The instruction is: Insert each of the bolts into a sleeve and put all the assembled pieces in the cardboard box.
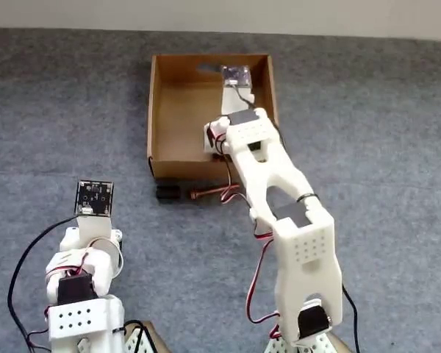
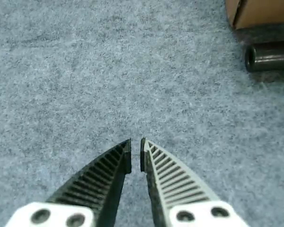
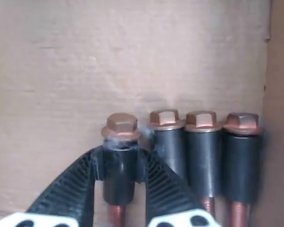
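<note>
My right gripper [image 3: 119, 161] is shut on an assembled piece [image 3: 119, 142], a copper bolt inside a black sleeve, low over the floor of the cardboard box [image 1: 165, 110]. Three more assembled pieces [image 3: 202, 146] lie side by side right beside it, against the box wall. The right arm [image 1: 253, 140] stretches over the box's near wall. On the carpet just in front of the box lie a loose black sleeve [image 1: 167, 193] [image 2: 270, 56] and a copper bolt [image 1: 204, 194]. My left gripper [image 2: 136, 153] is nearly shut and holds nothing, low over bare carpet short of the sleeve.
Grey carpet [image 1: 367, 118] covers the table all around. The box corner [image 2: 260, 12] sits just beyond the loose sleeve. The right arm's red cables [image 1: 231, 193] trail over the carpet next to the bolt. The left arm [image 1: 88, 250] stands at the near left.
</note>
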Controlling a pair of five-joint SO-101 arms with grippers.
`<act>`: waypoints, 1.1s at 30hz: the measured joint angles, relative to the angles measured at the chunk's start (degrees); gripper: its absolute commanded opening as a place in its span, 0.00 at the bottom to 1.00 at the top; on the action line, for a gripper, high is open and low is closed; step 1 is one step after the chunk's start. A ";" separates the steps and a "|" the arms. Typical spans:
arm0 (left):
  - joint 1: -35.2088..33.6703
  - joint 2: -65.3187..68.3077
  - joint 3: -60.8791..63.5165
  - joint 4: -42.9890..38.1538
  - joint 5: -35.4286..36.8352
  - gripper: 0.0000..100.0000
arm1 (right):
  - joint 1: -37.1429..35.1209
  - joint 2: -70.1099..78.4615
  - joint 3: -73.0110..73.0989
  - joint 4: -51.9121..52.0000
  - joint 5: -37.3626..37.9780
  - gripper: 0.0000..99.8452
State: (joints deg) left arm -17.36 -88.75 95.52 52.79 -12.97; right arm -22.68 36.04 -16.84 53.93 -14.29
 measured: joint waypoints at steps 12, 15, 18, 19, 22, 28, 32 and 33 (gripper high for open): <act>0.00 0.00 0.00 0.00 0.00 0.06 | -0.09 2.37 -1.76 0.35 0.18 0.18; 0.00 0.00 0.00 0.00 0.00 0.06 | -0.09 1.14 -2.02 1.76 0.35 0.18; 0.00 0.00 0.00 0.00 0.00 0.06 | -0.09 -1.76 -1.93 3.96 0.26 0.18; 0.00 0.00 0.00 0.00 0.00 0.06 | 0.00 -2.99 -1.93 4.75 0.26 0.18; 0.00 0.00 0.00 0.00 0.00 0.06 | 1.23 -7.30 -1.85 6.24 0.26 0.18; 0.00 0.00 0.00 0.00 0.00 0.06 | 1.58 -16.70 -1.85 12.04 0.26 0.18; 0.00 0.00 0.00 0.00 0.00 0.06 | 1.58 -21.80 -1.85 14.77 0.35 0.18; 0.00 0.00 0.00 0.00 0.00 0.06 | 1.58 -22.68 -1.85 15.65 0.35 0.18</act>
State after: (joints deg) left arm -17.36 -88.75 95.52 52.79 -12.97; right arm -21.10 13.36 -18.68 69.58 -13.93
